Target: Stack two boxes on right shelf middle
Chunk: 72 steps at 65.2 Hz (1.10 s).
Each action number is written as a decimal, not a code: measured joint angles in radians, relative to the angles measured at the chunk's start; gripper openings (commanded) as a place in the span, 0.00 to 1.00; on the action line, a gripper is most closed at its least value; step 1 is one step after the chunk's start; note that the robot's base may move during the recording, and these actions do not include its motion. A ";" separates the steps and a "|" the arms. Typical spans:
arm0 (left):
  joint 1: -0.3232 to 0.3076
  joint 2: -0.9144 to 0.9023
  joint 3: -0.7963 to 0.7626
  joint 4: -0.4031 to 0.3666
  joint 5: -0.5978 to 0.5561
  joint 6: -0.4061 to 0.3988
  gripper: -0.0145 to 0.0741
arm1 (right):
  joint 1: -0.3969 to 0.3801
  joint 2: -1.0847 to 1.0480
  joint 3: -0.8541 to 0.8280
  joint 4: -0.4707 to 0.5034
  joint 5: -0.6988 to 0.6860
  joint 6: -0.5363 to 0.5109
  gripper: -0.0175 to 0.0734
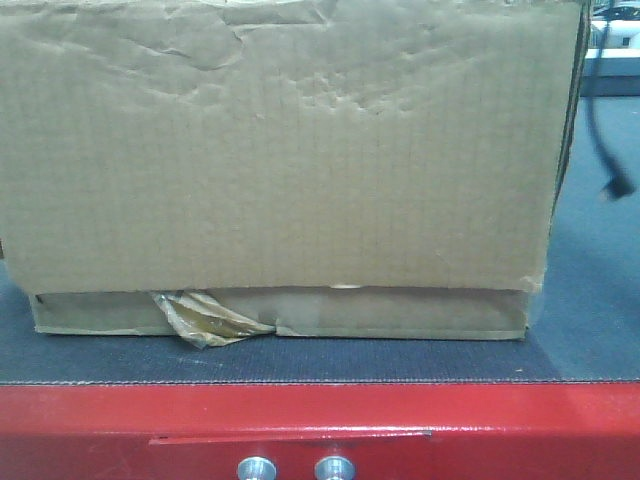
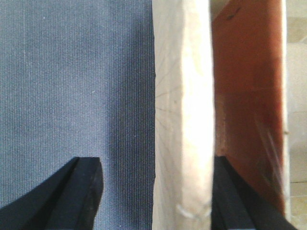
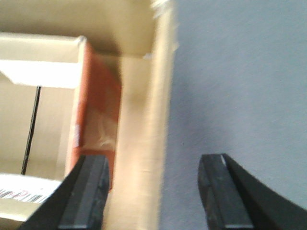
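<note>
- Your left jaws are spread wide, astride one wall of the tall box (image 2: 182, 120). One finger (image 2: 81, 196) hangs over the mat (image 2: 72, 72), clear of the cardboard. The other (image 2: 235, 201) is inside the box, right against the wall's inner face.
- Your right jaws are also spread, astride a wall of the tall box (image 3: 144, 143). One finger (image 3: 88, 191) is inside, just beside the wall; you cannot tell if it touches. The other (image 3: 223, 191) is outside, with a gap to the cardboard.
- Neither pair pinches anything.
- In the front view, the tall box's flap hangs down over its front wall, whose crumpled tape tag (image 1: 210, 322) juts out in front.
- The box sits on the grey mat (image 1: 590, 300) of the red platform (image 1: 320, 410).
</note>
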 measured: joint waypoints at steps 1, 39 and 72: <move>0.000 0.000 0.000 0.000 0.000 0.000 0.55 | 0.006 0.005 0.000 0.000 0.002 0.003 0.50; 0.000 0.000 0.000 0.000 0.000 0.000 0.55 | 0.025 0.080 0.052 -0.014 0.006 0.046 0.50; 0.000 0.000 0.000 0.000 -0.002 0.000 0.55 | 0.025 0.080 0.082 -0.014 0.010 0.060 0.50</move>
